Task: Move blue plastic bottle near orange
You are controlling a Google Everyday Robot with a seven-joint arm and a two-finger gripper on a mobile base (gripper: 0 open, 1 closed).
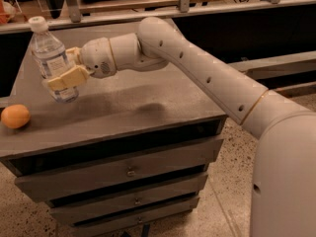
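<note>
At the far left the orange (15, 116) lies on the table (148, 95), close to its left front corner and close to the picture's left edge. To its right and further back is the blue plastic bottle (46, 47), near the table's left side and apart from the fruit, with bare grey tabletop between them. Its long axis runs almost vertical, with the white cap pointing up and leaning a little to the left and the base lower and slightly to the right. The base hangs above the tabletop. The claw (58, 68) is clamped round the bottle's lower middle from the right. One tan finger (66, 78) crosses the front of the bottle and covers part of the label, while the other is mostly hidden behind the clear plastic. From the claw the white arm (207, 78) reaches back across the table toward the right, where the robot's pale body (286, 177) is cut off by the right and bottom edges. Below the tabletop are grey drawers (129, 172), the lowest cut off at the bottom edge.
</note>
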